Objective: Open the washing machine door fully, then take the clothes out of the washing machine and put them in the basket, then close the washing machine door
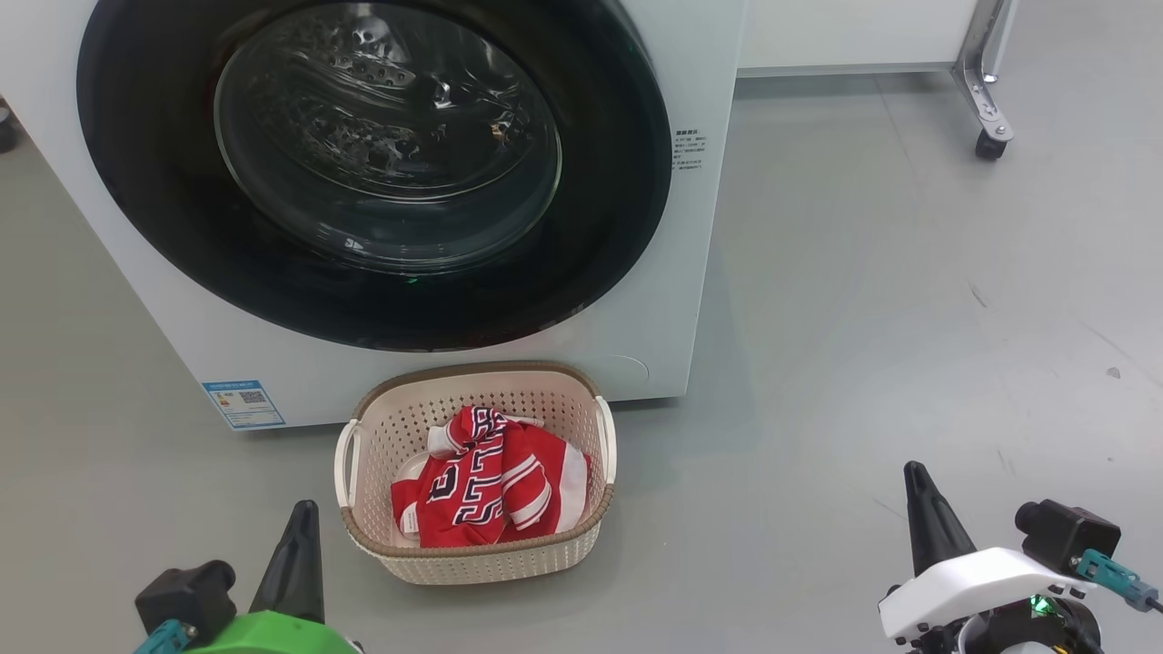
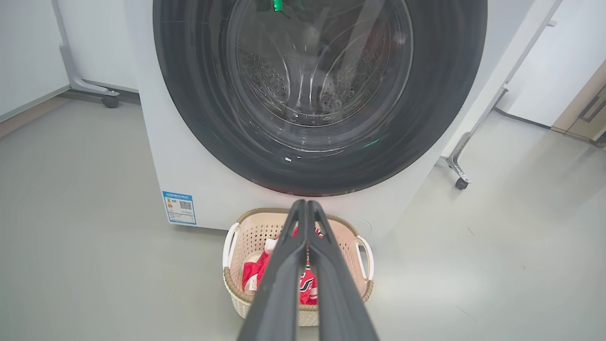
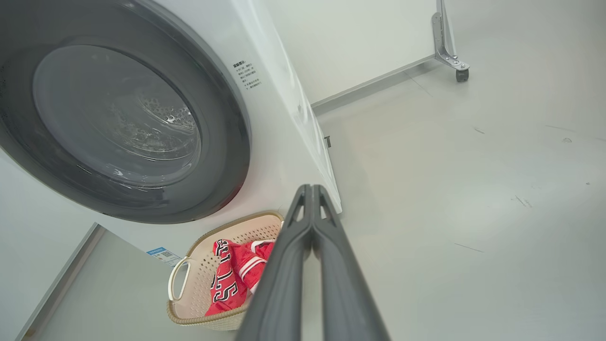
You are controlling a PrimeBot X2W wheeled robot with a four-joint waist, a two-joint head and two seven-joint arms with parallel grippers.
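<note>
The left end effector (image 1: 303,516) and the right end effector (image 1: 913,480) are seen pinched shut, nothing held. The clothes (image 1: 491,486) lie in the basket (image 1: 491,563), just beyond the left one and well left of the right. Farther off, the door (image 1: 382,154) is shut on the washer (image 1: 700,227). The work is judged done, so both are best held clear of basket and door.

Lettering on the clothes (image 1: 491,490) and blue label (image 1: 243,402) is unreadable.
</note>
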